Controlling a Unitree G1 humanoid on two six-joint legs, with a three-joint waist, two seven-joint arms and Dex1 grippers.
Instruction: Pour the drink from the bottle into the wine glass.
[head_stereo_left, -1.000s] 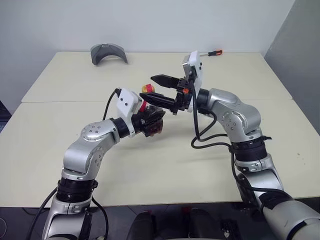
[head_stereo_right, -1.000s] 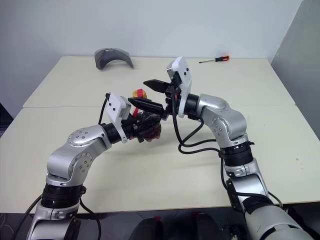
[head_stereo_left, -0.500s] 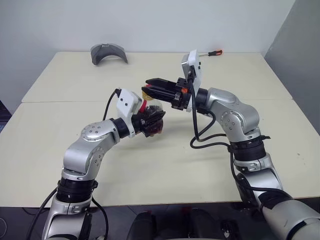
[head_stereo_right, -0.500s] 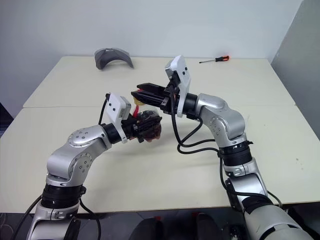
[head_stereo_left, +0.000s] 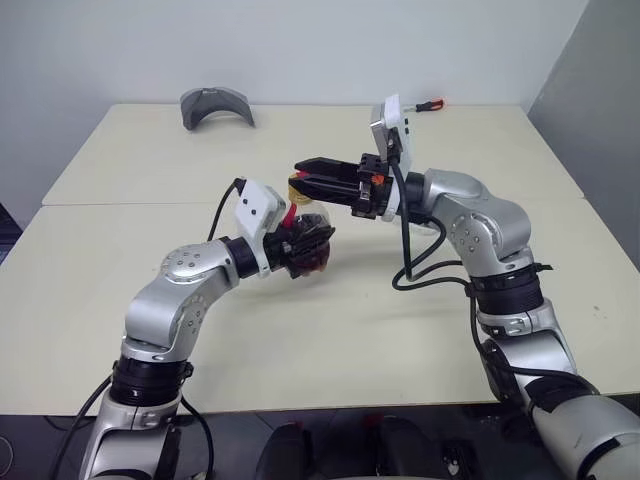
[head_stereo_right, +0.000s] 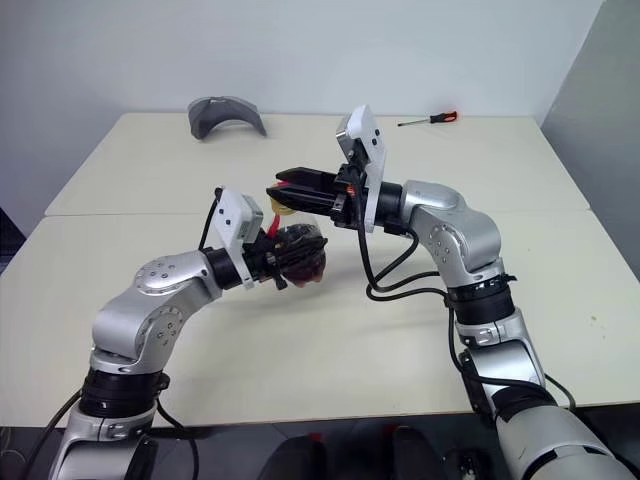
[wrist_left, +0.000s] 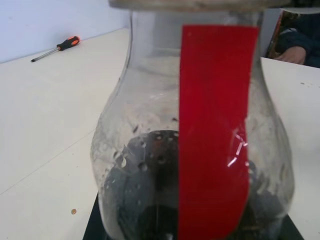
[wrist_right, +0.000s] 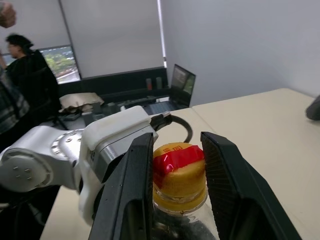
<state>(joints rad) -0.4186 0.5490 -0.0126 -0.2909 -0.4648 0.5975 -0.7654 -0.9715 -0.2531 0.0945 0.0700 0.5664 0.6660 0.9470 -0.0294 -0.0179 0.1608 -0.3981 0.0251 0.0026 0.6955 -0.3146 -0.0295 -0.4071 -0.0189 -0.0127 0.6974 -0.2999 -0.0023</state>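
So the bottle (head_stereo_left: 306, 243) is up off the counter (head_stereo_left: 150, 180), clamped in the left hand (head_stereo_left: 300, 247) around its rounded body. In the left wrist view you get the clear plastic belly with the red label strip (wrist_left: 215, 130) running down it and the dark drink (wrist_left: 150, 200) pooled low inside.

Big change from a second ago: the right hand (wrist_right: 177, 185) was hanging wide open next to the yellow cap (wrist_right: 179, 176), one finger above and one below. Half a second ago it had already narrowed, and now both black fingers (wrist_right: 135, 195) sit right on either side of the cap, pinching it. The right wrist view shows the cap with a bit of red tape on top, squeezed between the two fingers with no gap I can see. So right hand is gripping the cap, coming in sideways from the bottle's right.

The left hand hasn't really budged, same tight hold on the bottle as before.

Other stuff relative to the bottle: a grey curved thing (head_stereo_left: 216, 105) sits at the far edge of the counter behind and to its left, and an orange-handled screwdriver (head_stereo_left: 428, 104) lies at the far edge behind and to its right. Both are where they were. A person (wrist_right: 30, 75) shows in the background of the right wrist view.
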